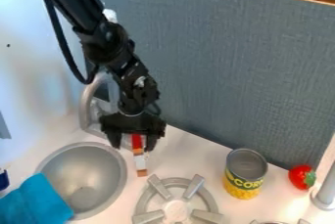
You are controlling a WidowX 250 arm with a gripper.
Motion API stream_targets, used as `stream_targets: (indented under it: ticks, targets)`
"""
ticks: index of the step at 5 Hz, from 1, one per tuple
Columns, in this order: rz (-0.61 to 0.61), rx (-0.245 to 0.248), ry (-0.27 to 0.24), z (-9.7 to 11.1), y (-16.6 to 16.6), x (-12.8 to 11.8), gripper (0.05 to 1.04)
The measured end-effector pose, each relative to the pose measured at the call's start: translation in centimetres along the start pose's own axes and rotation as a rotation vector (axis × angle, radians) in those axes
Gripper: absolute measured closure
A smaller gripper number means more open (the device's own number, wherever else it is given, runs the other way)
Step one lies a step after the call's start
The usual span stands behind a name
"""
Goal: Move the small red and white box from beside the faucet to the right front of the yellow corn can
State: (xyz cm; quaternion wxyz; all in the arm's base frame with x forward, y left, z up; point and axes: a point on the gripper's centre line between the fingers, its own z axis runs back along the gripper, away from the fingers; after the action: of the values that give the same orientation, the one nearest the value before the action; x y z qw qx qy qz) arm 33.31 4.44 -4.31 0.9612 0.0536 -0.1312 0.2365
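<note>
The black gripper (134, 144) hangs down over the white counter (200, 157), a bit L of the view's ctr. Its two fingers stand apart, w/ a gap between them. A narrow strip (140, 162), red at top, then orange, white & brown at the low end, has its top part in this gap, as seen from the cam. I cannot tell if the fingers touch it or if it is only behind them.

At lower L of the view there is a round grey basin (91, 169), & a blue cloth (39, 198) lies over its L edge. The curved grey faucet (86, 108) stands behind the basin, nr the arm. Below the strip is a grey burner (175, 182) w/ raised bars. To the R of the burner a corn can (243, 176) stands upright, w/ grey top & yellow lower part. Further R is a small red veg. (301, 176) w/ green leaf, near the foot of a grey post (324, 196). The grey-blue panel (229, 71) rises behind all this.
</note>
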Motion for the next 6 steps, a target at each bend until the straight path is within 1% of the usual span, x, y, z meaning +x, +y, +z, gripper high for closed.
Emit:
stream_targets:
  ticks: [1, 2, 3, 4, 5, 6]
  targets:
    - [0.025, -0.036, -0.01, -1.2, 0.1, -0.3, 0.14]
    - [0.112, -0.058, -0.01, -2.2, 0.6, -0.5, 0.416]
    - [0.134, -0.067, -0.005, -2.2, 0.7, -0.6, 0.632]
    - [0.099, -0.045, 0.003, -2.2, 1.0, -0.8, 0.67]
    - [0.006, -0.019, -0.063, 1.1, -0.3, -0.3, 0.67]
    - [-0.142, -0.106, -0.152, 6.6, -3.8, -0.2, 0.67]
